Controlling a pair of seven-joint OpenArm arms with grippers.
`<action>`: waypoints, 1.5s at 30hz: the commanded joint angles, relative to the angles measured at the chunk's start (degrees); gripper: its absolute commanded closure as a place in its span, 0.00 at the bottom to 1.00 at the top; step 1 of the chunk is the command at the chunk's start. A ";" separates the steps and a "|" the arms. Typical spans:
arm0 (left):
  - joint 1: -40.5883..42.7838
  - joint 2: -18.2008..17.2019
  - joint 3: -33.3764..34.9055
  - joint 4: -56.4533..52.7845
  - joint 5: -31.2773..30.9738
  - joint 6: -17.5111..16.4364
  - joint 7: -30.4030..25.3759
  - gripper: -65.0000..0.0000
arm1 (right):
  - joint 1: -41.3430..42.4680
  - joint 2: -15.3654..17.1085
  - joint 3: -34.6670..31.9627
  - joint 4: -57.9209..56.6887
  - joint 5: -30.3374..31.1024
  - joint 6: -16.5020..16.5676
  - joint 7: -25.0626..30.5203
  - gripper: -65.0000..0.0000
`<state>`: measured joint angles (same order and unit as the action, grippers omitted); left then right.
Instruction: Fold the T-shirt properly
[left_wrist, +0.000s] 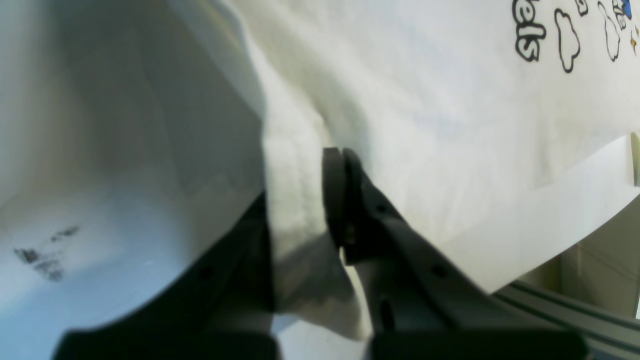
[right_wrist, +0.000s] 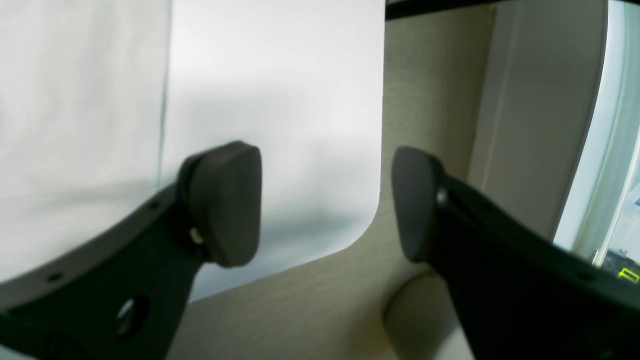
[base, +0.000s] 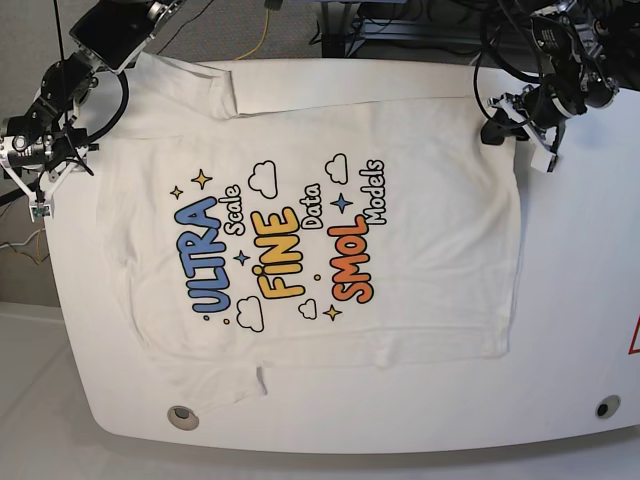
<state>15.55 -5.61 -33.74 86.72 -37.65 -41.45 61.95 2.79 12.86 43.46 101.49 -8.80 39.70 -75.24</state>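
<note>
Left wrist view: left pincer (left_wrist: 334, 200) pinches T-shirt (left_wrist: 425, 125) hem.

White T-shirt (base: 420, 230), blue-yellow-orange lettering

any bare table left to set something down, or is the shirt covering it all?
Bare table right of the T-shirt; a strip along the near edge below the hem. Crowded: far corners, where the left gripper pinches cloth and the right gripper hovers.

T-shirt (base: 300, 250) print, base view: read "ULTRA Scale FINE Data SMOL Models".
T-shirt print, left wrist view: only the letters "els" were legible.
</note>
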 joint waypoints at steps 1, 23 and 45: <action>1.55 0.20 0.37 -1.40 9.21 1.45 8.33 0.95 | 0.33 1.07 0.27 1.14 -0.21 0.30 0.56 0.36; 1.46 0.11 0.37 -1.40 9.30 1.45 8.16 0.95 | 2.27 -1.13 11.70 -2.46 8.75 0.30 -4.76 0.36; 1.55 0.02 0.37 -1.40 9.38 1.45 8.07 0.95 | 2.18 -0.95 12.05 -13.80 28.89 0.30 -4.76 0.36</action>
<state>15.55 -5.65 -33.74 86.72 -37.67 -41.45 61.93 4.25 10.79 55.46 88.09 18.41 39.92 -80.62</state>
